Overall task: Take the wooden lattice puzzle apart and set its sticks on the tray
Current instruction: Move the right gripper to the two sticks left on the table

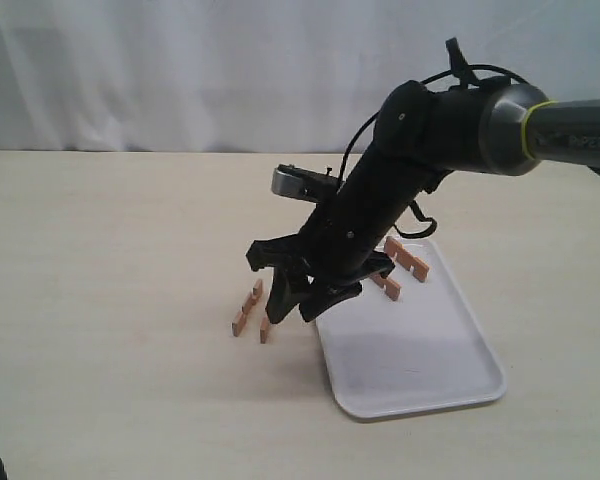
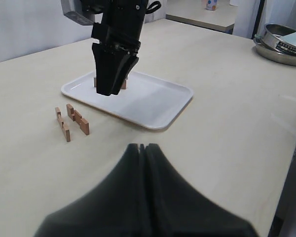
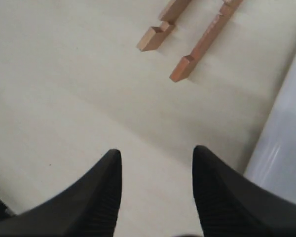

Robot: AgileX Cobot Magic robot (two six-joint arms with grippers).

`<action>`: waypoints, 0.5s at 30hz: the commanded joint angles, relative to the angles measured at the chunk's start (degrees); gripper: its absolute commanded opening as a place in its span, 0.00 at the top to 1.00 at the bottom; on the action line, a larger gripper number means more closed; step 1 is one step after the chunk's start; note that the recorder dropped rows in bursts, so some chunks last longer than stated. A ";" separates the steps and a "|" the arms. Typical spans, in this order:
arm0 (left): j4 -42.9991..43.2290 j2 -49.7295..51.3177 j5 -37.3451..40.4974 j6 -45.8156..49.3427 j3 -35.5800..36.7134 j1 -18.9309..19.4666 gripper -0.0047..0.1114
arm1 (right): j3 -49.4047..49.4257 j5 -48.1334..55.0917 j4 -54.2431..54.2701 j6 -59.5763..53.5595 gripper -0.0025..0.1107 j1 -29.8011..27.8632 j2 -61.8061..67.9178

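Note:
No interlocked lattice puzzle is in view, only separate sticks. Two reddish-brown notched sticks [image 1: 248,308] [image 1: 265,328] lie side by side on the table, just left of the white tray [image 1: 420,370]. They also show in the left wrist view as sticks [image 2: 62,125] [image 2: 77,120] and in the right wrist view as sticks [image 3: 160,30] [image 3: 202,47]. Two more sticks [image 1: 407,258] [image 1: 387,285] rest on the tray's far end. My right gripper [image 1: 292,298] [image 3: 158,153] hangs open and empty over the table between the loose sticks and the tray's corner. My left gripper [image 2: 143,146] is shut and empty, well back from them.
The tray's edge [image 3: 286,158] runs close beside the right gripper. Metal bowls [image 2: 283,44] sit at the far side of the table in the left wrist view. A white curtain backs the table.

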 commanded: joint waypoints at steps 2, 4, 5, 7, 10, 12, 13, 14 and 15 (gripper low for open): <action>-0.21 0.02 -0.30 -0.16 0.13 -0.16 0.96 | -0.09 -5.82 -14.68 9.40 0.59 6.67 -0.19; -0.21 0.02 -0.30 -0.16 0.13 -0.16 0.96 | -0.09 -10.39 -24.32 20.19 0.59 9.18 -0.19; -0.21 0.02 -0.30 -0.16 0.13 -0.16 0.96 | -0.09 -12.36 -28.16 22.99 0.59 9.96 -0.19; -0.21 0.02 -0.30 -0.16 0.13 -0.16 0.96 | -0.09 -16.33 -33.91 29.99 0.59 11.69 -0.19; -0.21 0.02 -0.30 -0.16 0.13 -0.16 0.96 | -1.50 -17.69 -38.98 36.85 0.59 12.52 1.88; -0.21 0.02 -0.30 -0.16 0.13 -0.16 0.96 | -3.25 -16.43 -38.98 36.85 0.59 12.52 4.28; -0.21 0.02 -0.30 -0.16 0.13 -0.16 0.96 | -3.85 -17.39 -38.60 36.85 0.59 12.52 5.67; -0.21 0.02 -0.30 -0.16 0.13 -0.16 0.96 | -4.12 -18.38 -38.33 36.85 0.59 12.52 6.34; -0.21 0.02 -0.30 -0.16 0.13 -0.16 0.96 | -4.12 -20.05 -38.33 36.85 0.59 12.52 7.31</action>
